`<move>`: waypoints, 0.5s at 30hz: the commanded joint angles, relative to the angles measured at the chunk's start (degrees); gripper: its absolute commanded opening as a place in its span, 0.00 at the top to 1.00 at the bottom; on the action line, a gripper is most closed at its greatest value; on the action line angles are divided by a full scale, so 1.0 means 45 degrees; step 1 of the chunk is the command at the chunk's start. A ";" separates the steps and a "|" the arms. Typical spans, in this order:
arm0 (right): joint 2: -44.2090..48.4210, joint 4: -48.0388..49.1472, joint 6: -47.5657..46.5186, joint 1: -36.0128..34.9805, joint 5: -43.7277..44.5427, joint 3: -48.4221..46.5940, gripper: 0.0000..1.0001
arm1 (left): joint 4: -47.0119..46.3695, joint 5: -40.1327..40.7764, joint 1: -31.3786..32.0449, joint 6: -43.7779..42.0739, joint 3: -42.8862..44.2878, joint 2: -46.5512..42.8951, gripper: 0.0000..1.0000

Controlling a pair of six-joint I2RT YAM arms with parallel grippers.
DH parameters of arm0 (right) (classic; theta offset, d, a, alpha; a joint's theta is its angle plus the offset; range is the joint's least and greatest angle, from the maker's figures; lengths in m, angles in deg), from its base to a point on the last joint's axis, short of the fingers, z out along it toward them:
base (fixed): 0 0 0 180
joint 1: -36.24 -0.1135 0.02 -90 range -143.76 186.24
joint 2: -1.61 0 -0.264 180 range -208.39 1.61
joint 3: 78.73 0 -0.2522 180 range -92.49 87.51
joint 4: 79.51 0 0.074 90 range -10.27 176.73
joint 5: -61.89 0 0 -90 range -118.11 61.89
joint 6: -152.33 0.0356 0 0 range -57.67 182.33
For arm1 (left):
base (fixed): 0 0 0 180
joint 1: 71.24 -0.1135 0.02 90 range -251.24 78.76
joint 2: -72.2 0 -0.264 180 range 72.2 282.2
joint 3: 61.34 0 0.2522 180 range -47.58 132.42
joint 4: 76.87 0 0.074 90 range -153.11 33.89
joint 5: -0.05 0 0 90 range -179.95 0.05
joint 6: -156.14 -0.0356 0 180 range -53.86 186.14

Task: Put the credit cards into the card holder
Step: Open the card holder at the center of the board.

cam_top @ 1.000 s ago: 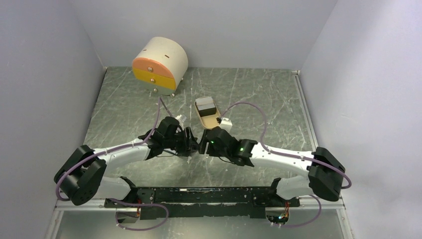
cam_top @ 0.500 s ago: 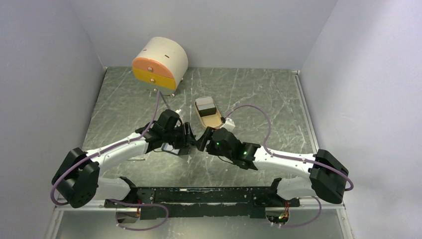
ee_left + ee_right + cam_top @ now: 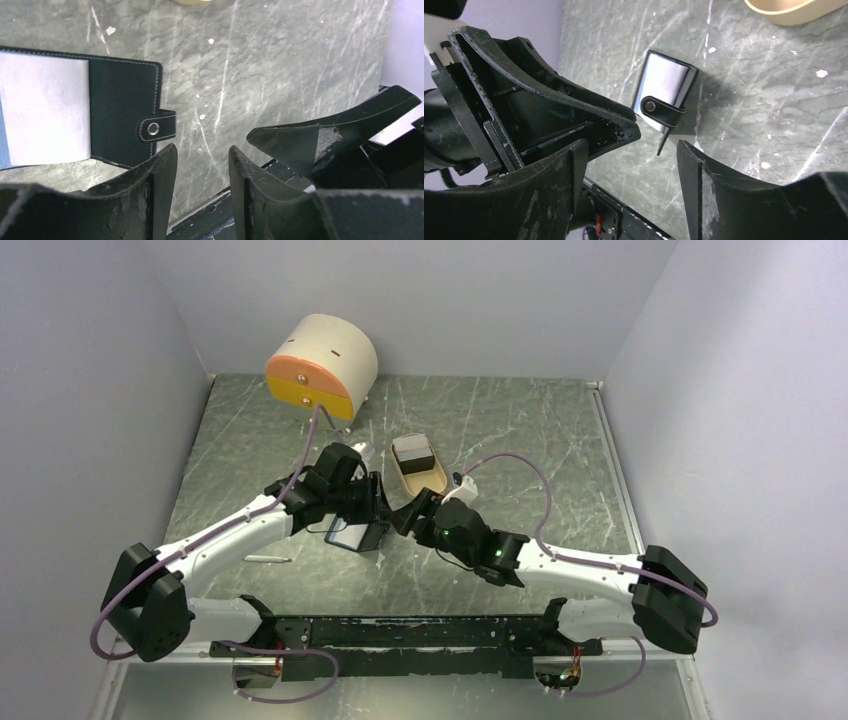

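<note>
The black card holder (image 3: 352, 536) lies on the table under my left gripper (image 3: 376, 503), touching neither gripper. It shows a pale glossy face (image 3: 45, 117) and a snap tab (image 3: 155, 129); the right wrist view also has the card holder (image 3: 664, 90). Credit cards (image 3: 413, 452), one light and one black, lie in the tan tray (image 3: 432, 480). My left gripper (image 3: 200, 156) is open with only table between its fingers. My right gripper (image 3: 412, 512) faces it closely. The right gripper (image 3: 631, 149) is open and empty too.
A cream round drawer box (image 3: 320, 365) with orange and yellow fronts stands at the back left. A thin white strip (image 3: 265, 559) lies on the table near the left arm. Grey walls close in on three sides. The black base rail (image 3: 420, 630) runs along the near edge.
Both grippers have moved from a tight meeting point toward the far side and slightly left. The card holder, hidden between them before, now shows lying on the table.
</note>
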 commanded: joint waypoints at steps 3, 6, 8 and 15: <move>0.0654 -0.0266 0.0194 -0.0555 -0.0630 0.0124 0.30 | -0.0896 -0.0989 -0.0188 -0.0205 0.0839 -0.1018 0.53; 0.0192 -0.0285 0.0360 -0.0578 -0.0914 -0.0135 0.27 | -0.0422 -0.0739 -0.0830 -0.0325 0.0479 -0.1646 0.54; -0.0357 -0.0740 0.0327 -0.0569 -0.0950 -0.0645 0.22 | -0.0233 -0.0872 -0.1436 -0.0545 0.0308 -0.1930 0.54; -0.0833 -0.2285 -0.0026 -0.0524 -0.0238 -0.2124 0.19 | 0.0595 -0.0926 -0.2646 -0.1635 -0.0306 -0.2185 0.54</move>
